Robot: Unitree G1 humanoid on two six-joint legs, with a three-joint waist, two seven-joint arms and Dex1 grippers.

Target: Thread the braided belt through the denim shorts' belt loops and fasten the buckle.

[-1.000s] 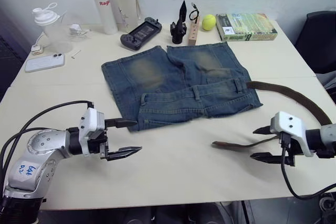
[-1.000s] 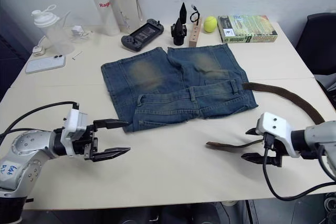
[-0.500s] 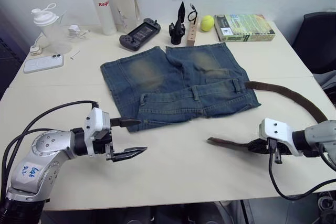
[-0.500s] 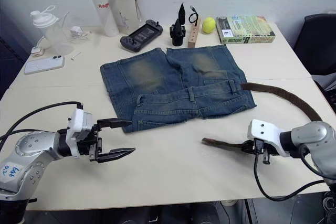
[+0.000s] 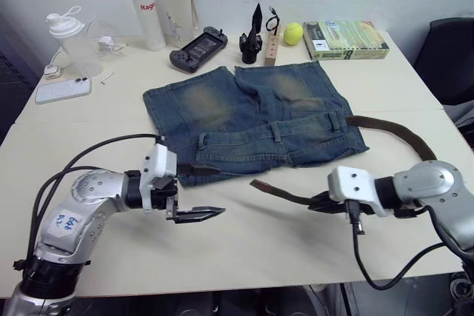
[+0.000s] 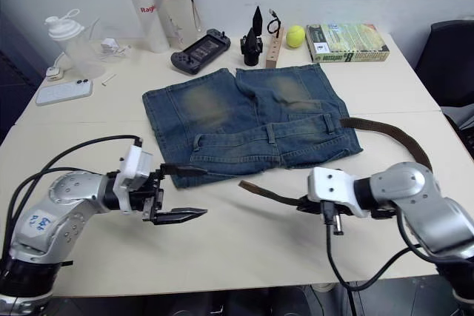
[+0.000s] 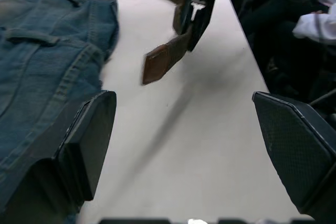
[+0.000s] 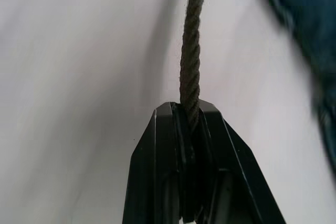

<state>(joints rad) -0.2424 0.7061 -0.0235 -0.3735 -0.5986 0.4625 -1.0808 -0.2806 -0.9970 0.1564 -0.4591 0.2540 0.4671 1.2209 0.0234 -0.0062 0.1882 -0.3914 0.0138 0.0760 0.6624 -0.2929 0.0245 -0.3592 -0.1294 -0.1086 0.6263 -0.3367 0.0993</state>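
right wrist view: belt pinched edge-on, tip hanging free

my right gripper (image 8: 190, 124) is clamped on the braided belt (image 5: 285, 195), the strap standing on edge between its fingers. from the head camera the tan tip (image 5: 261, 185) pokes out past the grip toward the denim shorts (image 5: 252, 120) and floats just above the table (image 5: 259, 249), while the rest of the strap arcs back round the right side to the waistband corner. the shorts lie flat, waistband toward me. i can't make out the buckle.

my left gripper (image 5: 198, 192) is spread wide and holds nothing; it hovers at the near left corner of the shorts, one finger over the denim.

i judge the belt light and floppy: the woven part will sag and twist, and only the leather tip has any stiffness. so i'd grip close behind the tip for feeding. the belt loops (image 5: 277, 132) look thin and lie flat, so the left gripper probably needs to pin or lift the waistband beside one.
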